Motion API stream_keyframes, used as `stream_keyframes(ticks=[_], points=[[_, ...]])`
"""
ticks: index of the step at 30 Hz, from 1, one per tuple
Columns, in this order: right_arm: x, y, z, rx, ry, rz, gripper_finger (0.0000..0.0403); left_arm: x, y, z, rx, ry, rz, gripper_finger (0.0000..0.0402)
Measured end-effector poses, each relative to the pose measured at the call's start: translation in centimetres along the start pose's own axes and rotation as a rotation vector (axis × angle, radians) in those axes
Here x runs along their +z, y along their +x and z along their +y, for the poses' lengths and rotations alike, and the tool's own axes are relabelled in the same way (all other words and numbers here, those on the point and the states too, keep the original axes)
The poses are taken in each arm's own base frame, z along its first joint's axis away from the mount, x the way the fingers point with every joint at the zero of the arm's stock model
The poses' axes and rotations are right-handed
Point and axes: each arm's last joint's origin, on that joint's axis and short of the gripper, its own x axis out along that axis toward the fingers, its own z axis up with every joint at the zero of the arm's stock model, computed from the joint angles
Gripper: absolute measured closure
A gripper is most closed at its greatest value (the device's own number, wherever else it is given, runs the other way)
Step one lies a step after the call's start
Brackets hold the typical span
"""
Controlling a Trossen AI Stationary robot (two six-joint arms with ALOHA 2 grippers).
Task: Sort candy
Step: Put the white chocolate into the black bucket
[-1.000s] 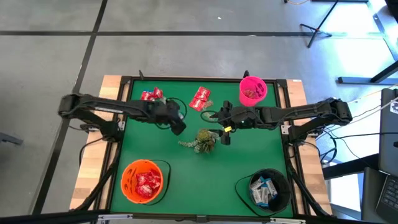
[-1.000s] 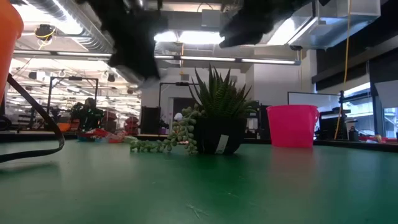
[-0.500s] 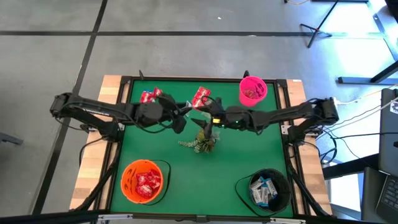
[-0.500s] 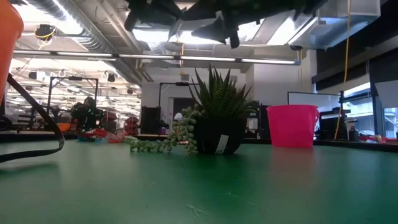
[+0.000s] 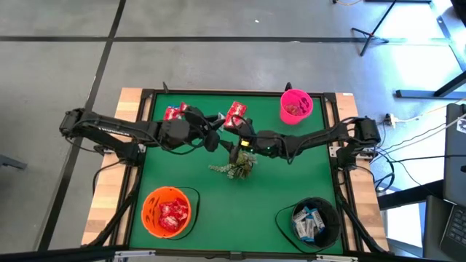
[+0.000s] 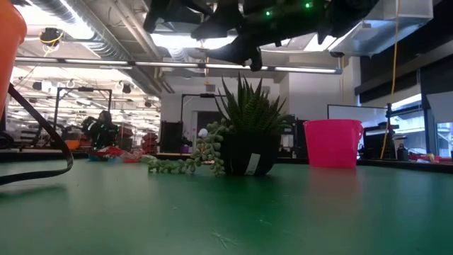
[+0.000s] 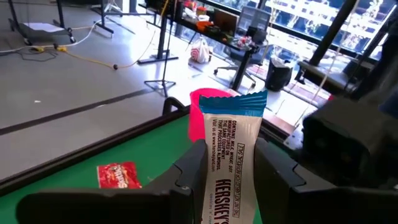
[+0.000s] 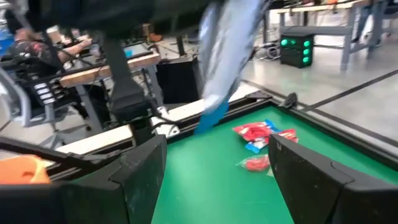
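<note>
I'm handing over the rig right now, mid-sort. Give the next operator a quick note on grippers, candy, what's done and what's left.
Left gripper: shut on a white-and-blue candy bar, held above the table's far middle.
Right gripper: jaws open, empty, facing that bar, as for a handover.
Done: red packets in the orange bowl, white-and-blue packets in the black bowl, some pieces in the pink cup.
Left: red candies loose on the green mat at and.
Mind the potted plant mid-table.
</note>
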Motion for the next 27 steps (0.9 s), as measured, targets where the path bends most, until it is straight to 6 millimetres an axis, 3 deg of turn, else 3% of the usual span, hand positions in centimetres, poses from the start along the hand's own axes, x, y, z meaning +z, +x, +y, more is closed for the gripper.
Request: stream_keyframes(ticks=[15,19,27], points=[[0.5,0.0,0.0,-0.031,-0.015,-0.055,0.0137,-1.2,0.7,-0.7,0.001,0.004,0.024,0.0315],[0.5,0.0,0.0,-0.031,-0.017,-0.053,0.0183,-1.3,0.8,-0.6,0.004,0.008,0.03,0.0315],[0.4,0.0,0.0,-0.022,-0.022,-0.045,0.032,-1.3,0.8,-0.6,0.004,0.008,0.031,0.0315]])
